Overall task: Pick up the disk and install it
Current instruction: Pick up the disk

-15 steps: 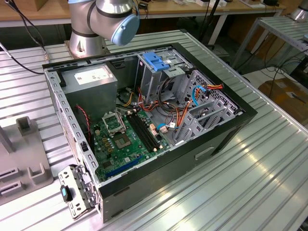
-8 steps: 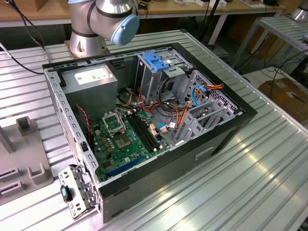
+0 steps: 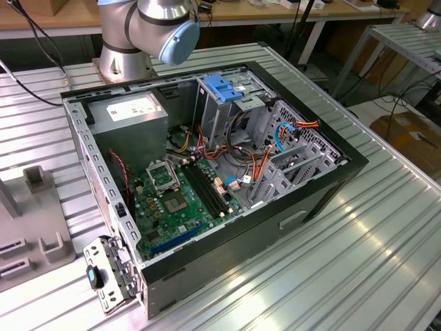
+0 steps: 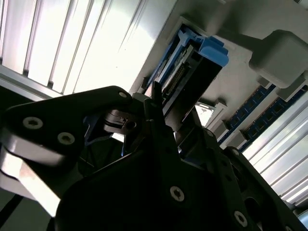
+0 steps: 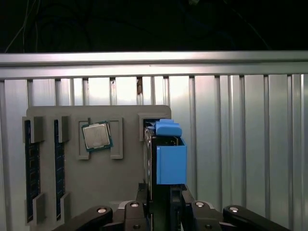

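**Disk (image 5: pixel 166 154) held on edge at the grey holder (image 5: pixel 130 168)**

We see the disk standing on its edge at a slot of the grey holder, with its blue carrier turned toward the first wrist view's camera. The gripper (image 5: pixel 166 195) is closed narrow on it, one finger against each flat side. A processor chip (image 5: pixel 96 136) lies on the same holder near the disk, and memory sticks (image 5: pixel 31 163) sit farther off. In the exterior view, the open computer case (image 3: pixel 207 172) rests on the ribbed metal table (image 3: pixel 358 262), and the arm's base (image 3: pixel 124 55) stands at its far side.
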`<state>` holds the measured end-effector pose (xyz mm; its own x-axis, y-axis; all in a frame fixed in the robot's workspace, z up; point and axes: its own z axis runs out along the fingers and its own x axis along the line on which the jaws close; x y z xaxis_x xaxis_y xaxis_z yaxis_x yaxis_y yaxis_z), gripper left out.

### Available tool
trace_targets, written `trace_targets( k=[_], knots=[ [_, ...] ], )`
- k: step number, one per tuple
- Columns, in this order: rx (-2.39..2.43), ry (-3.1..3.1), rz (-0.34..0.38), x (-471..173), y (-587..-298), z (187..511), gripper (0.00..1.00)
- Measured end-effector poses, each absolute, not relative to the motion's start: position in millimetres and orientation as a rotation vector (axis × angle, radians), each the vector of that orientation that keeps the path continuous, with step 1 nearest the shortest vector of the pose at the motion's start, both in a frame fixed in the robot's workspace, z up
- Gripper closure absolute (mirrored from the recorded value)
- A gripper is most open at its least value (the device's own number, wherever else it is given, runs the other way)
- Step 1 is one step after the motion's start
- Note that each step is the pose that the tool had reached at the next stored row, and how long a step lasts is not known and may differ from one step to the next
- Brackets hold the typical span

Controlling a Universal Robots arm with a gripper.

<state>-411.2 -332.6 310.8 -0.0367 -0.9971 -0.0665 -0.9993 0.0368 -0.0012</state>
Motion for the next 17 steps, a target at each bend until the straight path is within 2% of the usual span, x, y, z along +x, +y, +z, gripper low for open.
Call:
trace_targets(
  k=[12, 14, 15, 17],
  knots=[
    [-2.146, 2.226, 0.069, -411.2, -332.6, 314.4, 0.64],
    [-2.146, 2.226, 0.069, -411.2, -332.6, 314.4, 0.63],
    [-2.146, 2.226, 0.069, -411.3, -332.5, 314.4, 0.56],
    [-2.146, 2.226, 0.069, -411.4, -332.6, 314.3, 0.56]
  ],
)
